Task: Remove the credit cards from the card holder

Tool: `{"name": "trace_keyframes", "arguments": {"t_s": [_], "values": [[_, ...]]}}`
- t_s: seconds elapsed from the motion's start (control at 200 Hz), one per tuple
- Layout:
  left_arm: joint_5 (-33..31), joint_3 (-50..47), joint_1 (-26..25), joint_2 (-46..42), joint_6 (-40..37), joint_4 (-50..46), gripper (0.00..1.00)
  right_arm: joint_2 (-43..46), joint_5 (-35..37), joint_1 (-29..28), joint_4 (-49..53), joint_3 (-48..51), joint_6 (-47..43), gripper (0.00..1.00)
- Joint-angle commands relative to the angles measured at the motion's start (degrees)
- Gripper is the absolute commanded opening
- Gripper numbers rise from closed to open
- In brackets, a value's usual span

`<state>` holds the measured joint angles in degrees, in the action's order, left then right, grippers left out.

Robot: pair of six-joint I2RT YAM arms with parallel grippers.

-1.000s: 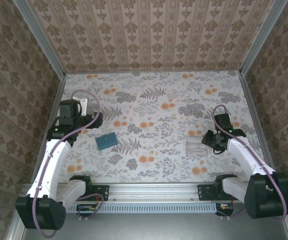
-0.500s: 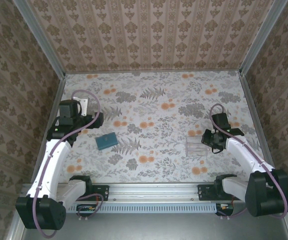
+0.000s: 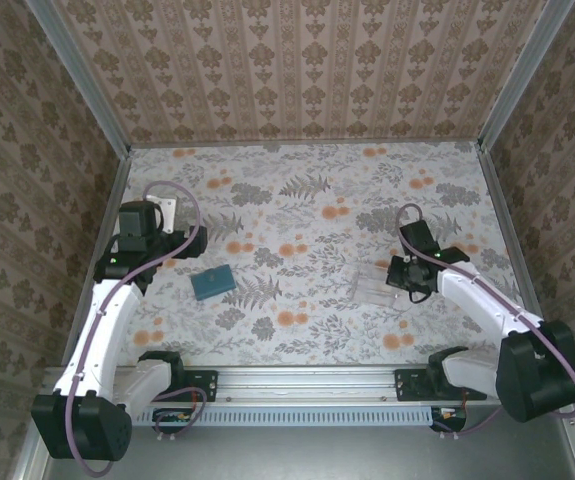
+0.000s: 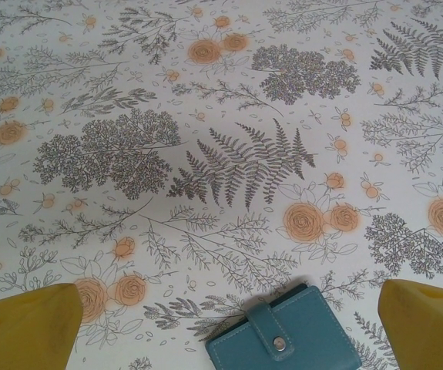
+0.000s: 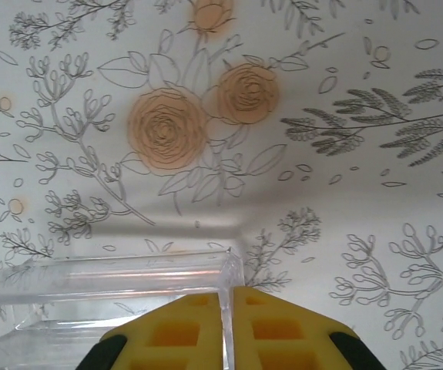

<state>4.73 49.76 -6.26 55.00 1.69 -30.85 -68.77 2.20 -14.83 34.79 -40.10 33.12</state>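
Over floral table (image 3: pixel 297 200), right hand (image 5: pixel 226 297) pinches clear box (image 5: pixel 90 270) wall; left hand (image 4: pixel 229 297) gapes near card holder (image 4: pixel 298 343).

Clear rectangular plastic box (image 3: pixel 375 284) over right half of table, thin see-through walls; box corner (image 5: pixel 229 266) close in right wrist view. White tabletop (image 3: pixel 307 210) printed with grey ferns, orange roses. Brown damask-patterned walls (image 3: pixel 297 70) on three sides. Grey metal rail (image 3: pixel 307 378) along near edge.
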Motion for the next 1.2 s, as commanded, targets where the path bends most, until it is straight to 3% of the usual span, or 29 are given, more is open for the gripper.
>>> {"name": "trace_keyframes", "arguments": {"t_s": [0.0,0.205,0.535,0.82,1.195], "values": [[1.10,-0.47,0.38,-0.65,-0.28,0.70,1.00,-1.54,3.02,-2.67,1.15,-3.53,2.18,0.10],[0.46,-0.79,-0.02,0.02,0.17,0.87,1.00,-8.83,6.15,-7.23,2.09,-11.60,3.40,0.00],[2.15,-0.20,-0.76,2.34,1.28,0.97,1.00,-29.21,9.58,-12.86,8.93,-35.42,0.33,0.00],[2.43,1.28,-0.88,5.06,2.03,-1.25,1.00,-45.49,10.52,-14.01,16.56,-55.85,-1.47,0.00],[4.31,2.90,-0.92,7.73,2.13,-3.92,1.00,-55.17,6.83,-14.00,16.62,-66.18,-2.12,0.00]]}}
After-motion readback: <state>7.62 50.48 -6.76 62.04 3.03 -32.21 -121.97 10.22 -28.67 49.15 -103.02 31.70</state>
